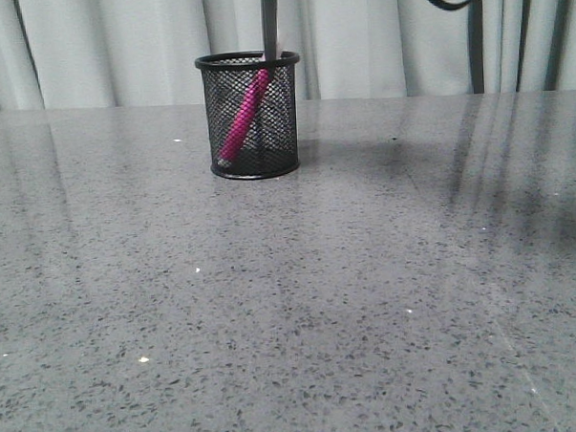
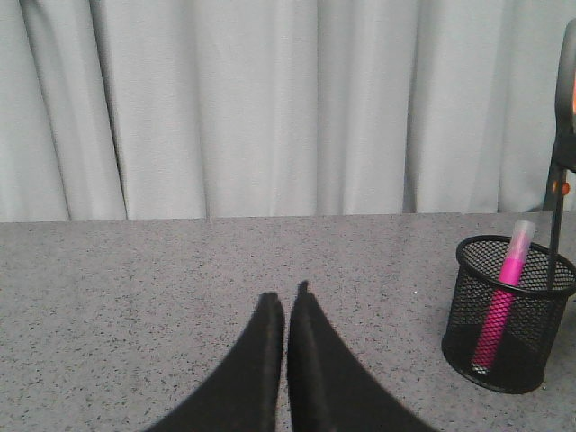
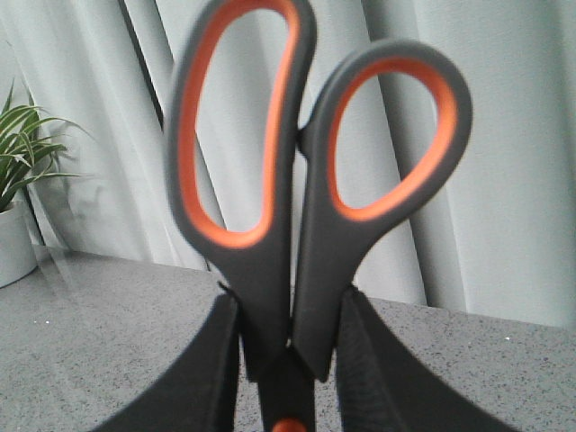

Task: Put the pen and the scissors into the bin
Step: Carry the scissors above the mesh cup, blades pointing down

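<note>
Worktop is grey speckled stone-look, glossy, with soft reflections of the curtain folds and a few bright glints. Backdrop on all views is a pale grey-white pleated curtain hanging just behind the far edge. The bin stands upright near that far edge, slightly left of centre in the front view. The pen is inside the bin, leaning diagonally, its upper end resting against the rim on the robot's right and its lower end at the base on the left (in the left wrist view the pale cap end pokes just above the rim). The scissors are held vertically, handles up, blades pointing down; in the front view the dark blades descend from the top of frame and their lower end sits at the bin's rim, over the opening. How far the tips reach inside cannot be told. Right gripper: its fingers are clamped on the scissors just below the handle loops, at the orange pivot dot. Left gripper: fingers pressed together, tips touching, holding nothing, high over bare worktop well to the left of the bin. The right wrist view also shows a green plant in a white pot on the worktop's far side.
</note>
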You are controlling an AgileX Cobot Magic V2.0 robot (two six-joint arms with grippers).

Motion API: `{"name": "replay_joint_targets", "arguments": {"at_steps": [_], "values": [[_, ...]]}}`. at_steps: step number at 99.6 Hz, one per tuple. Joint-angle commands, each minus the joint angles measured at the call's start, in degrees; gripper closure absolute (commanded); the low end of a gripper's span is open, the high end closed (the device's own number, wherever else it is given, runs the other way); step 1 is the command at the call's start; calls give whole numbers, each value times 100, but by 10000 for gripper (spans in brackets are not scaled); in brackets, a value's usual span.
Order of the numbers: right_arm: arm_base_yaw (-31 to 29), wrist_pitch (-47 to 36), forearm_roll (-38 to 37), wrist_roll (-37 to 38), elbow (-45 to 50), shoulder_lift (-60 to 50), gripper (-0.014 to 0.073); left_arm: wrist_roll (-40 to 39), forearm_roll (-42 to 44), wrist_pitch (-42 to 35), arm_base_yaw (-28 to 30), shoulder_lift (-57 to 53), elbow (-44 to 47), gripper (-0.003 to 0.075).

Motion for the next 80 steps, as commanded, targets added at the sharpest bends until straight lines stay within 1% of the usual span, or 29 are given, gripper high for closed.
{"name": "replay_joint_targets", "arguments": {"at_steps": [1,8,20,50,60,80], "values": [[-9,-768,-60,-15,-20,-192,669,-48,-21,-364,10,-6,-164,742],[-9,-768,-60,-15,28,-116,669,-48,-21,-364,10,-6,-164,742],[-9,-1054,-60,-15,81,-18,669,-48,-21,-364,10,-6,-164,742],[-9,-1069,-60,-15,293,46,669,-48,-21,-364,10,-6,-164,742],[-9,-1229,-60,-15,369,82,669,-48,-21,-364,10,-6,-164,742],[-9,-1187,-60,-15,441,91,669,-48,-21,-364,10,5,-164,742]]}}
